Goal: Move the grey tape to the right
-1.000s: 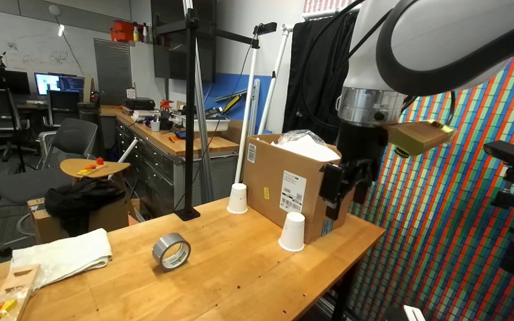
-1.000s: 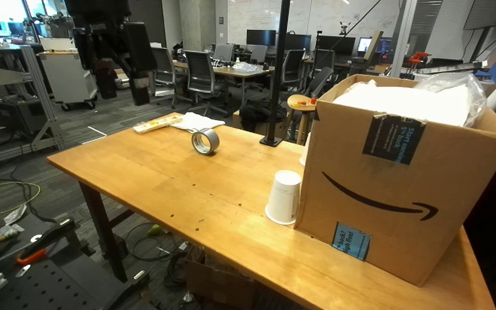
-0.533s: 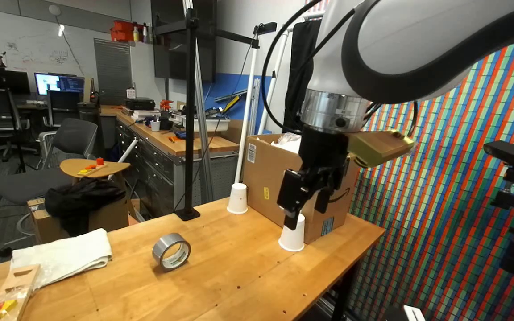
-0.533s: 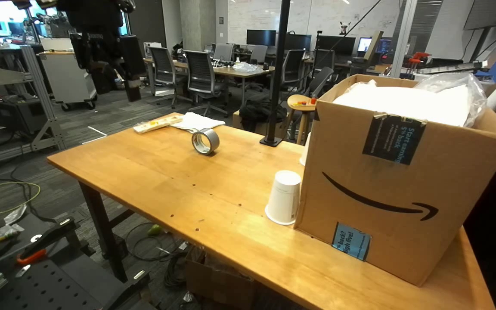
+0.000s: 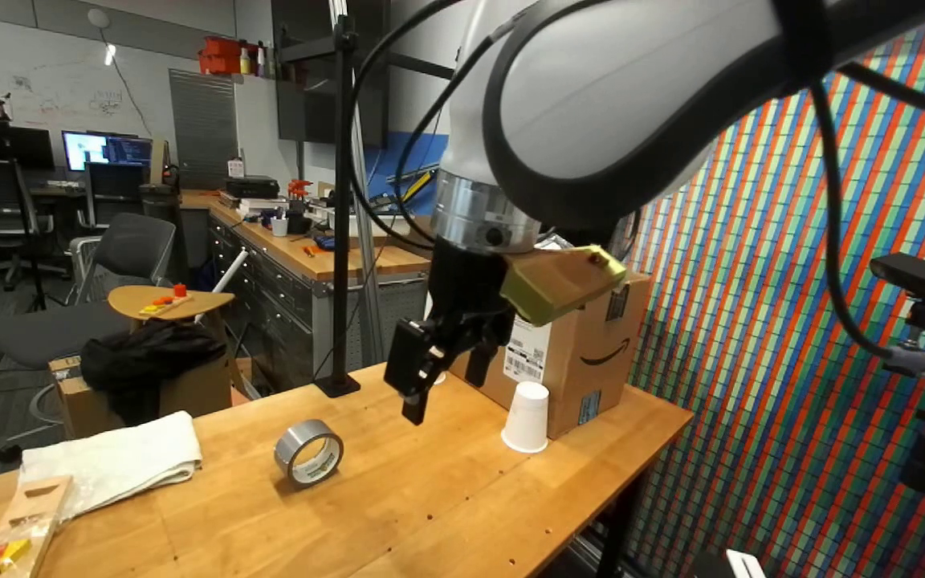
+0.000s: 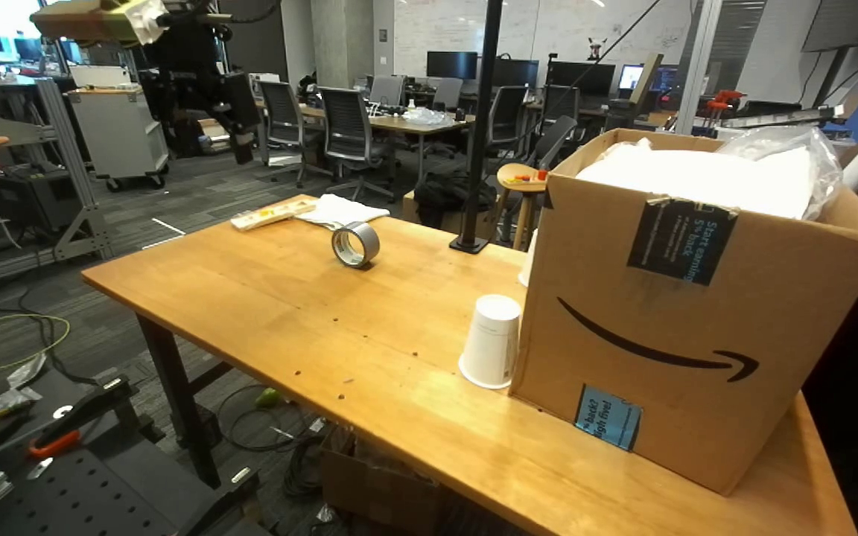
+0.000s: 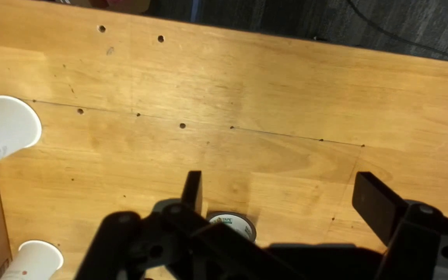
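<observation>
The move looks not yet begun: the tape [image 5: 291, 446] stands on the surface [image 6: 302, 313], apparently on its rim, well to the left of the near cup [image 5: 527, 417] in both exterior views and near the cloth [image 5: 113, 461]. The hand [image 7: 278, 186] is spread wide in the wrist view and holds nothing; it hangs above the surface, apart from the tape. What is left, as I judge it, is everything: come down over the tape, close on it, carry it right, let go.

The tape sits closer to the far edge [image 5: 254, 408] than to the near edge [image 7: 247, 35], so a push toward the far side is the riskier slip, and on its rim it may roll. To the right, a broad stretch of surface runs from the tape to the near cup, with more room toward the near edge. The limits on that side are the post [image 6: 481, 123], footed by the far edge, and the box [image 6: 682, 313], with the near cup just beside it and the far cup [image 7: 33, 259] farther back. How far right is enough, the task does not say.
</observation>
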Tool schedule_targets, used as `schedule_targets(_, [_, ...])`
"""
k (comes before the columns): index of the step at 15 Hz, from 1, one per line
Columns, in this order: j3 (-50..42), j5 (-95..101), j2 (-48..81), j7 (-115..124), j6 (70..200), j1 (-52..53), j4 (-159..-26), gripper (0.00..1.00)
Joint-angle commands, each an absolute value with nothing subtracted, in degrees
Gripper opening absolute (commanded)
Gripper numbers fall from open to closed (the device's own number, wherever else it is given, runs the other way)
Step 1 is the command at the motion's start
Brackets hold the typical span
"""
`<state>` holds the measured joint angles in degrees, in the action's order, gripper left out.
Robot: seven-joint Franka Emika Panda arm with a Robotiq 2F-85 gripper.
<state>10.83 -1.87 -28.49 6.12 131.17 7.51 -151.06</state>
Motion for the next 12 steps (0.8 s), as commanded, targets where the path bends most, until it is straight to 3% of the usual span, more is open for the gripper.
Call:
schedule_targets(1, [13.3,0.4,-17.2,8.3,133.2,7.7,-142.6,1.0])
schedule_targets(12, [14.6,12.8,8.9,13.8,129.4,11.2,-118.5,1.0])
